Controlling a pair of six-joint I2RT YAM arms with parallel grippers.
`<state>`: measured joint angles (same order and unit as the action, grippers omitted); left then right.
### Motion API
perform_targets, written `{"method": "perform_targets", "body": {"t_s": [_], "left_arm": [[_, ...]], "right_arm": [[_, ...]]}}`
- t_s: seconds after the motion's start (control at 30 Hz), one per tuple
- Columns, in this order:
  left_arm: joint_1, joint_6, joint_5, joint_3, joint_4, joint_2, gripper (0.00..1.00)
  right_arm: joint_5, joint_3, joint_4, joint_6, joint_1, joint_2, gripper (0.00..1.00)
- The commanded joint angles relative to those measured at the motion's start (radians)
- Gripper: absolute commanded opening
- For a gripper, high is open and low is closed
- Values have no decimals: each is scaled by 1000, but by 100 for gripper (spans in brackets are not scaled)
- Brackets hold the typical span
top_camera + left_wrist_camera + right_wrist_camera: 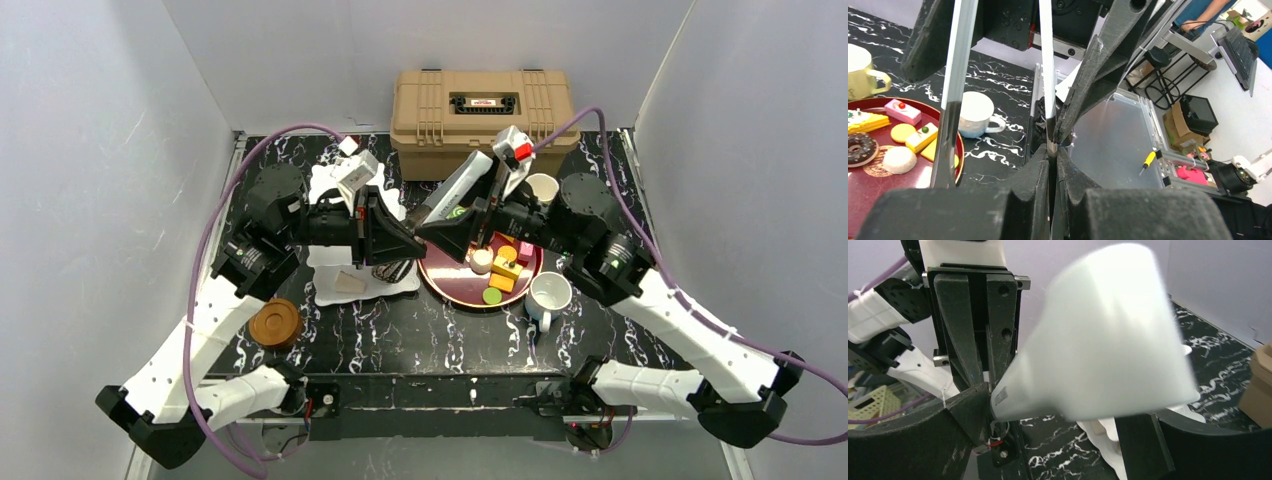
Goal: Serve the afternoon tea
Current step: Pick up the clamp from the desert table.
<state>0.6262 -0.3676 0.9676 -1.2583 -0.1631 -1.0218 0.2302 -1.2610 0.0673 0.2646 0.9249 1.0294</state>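
My left gripper (412, 245) (1050, 150) is shut on the metal tip of white-handled tongs, above the stand's white wavy-edged tier (335, 290). My right gripper (425, 230) (1058, 410) faces it tip to tip with its jaws wide apart. A flat white piece (458, 188) (1108, 340) runs from one fingertip back toward the lens, blurred. I cannot tell what carries it. Toy pastries (505, 268) (903, 112) lie on the dark red tray (455, 290). The white mug (550, 293) (975, 112) stands beside the tray and the cream-yellow mug (541, 187) behind it.
A tan plastic case (483, 105) sits against the back wall. Brown coasters (275, 323) are stacked at the front left beside the left arm. Another white tier (330, 185) shows behind the left wrist. Grey walls close in both sides.
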Motion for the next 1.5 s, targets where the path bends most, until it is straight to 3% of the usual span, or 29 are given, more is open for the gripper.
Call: {"method": "perform_targets", "body": {"t_s": [0.0,0.23,0.5,0.57,0.73,0.8,0.87,0.97,1.27,1.47], "left_arm": [[-34,-7,54,-59,51,32,0],[-90,-9,83,-77,45,19,0],[-97,-29,99,-77,17,-7,0],[-98,1,92,-94,-22,-17,9],[-97,126,-42,-102,-128,-2,49],[-97,190,-145,-91,-144,19,59],[-97,243,-238,-78,-151,40,70],[-97,312,-313,-65,-162,56,72],[-96,490,-416,-93,-261,32,71],[-95,539,-464,-135,-362,-4,72]], "right_arm": [[157,-40,-198,91,-64,71,96],[289,-43,-311,207,-156,129,59],[263,-24,-288,169,-172,104,39],[218,-15,-253,138,-172,94,33],[111,13,-160,62,-172,67,22],[25,20,-103,22,-172,50,14],[-66,28,-55,-16,-172,34,12],[-163,37,-9,-53,-172,22,14],[-519,42,195,-142,-171,77,15],[-633,209,123,-150,-172,95,17]]}}
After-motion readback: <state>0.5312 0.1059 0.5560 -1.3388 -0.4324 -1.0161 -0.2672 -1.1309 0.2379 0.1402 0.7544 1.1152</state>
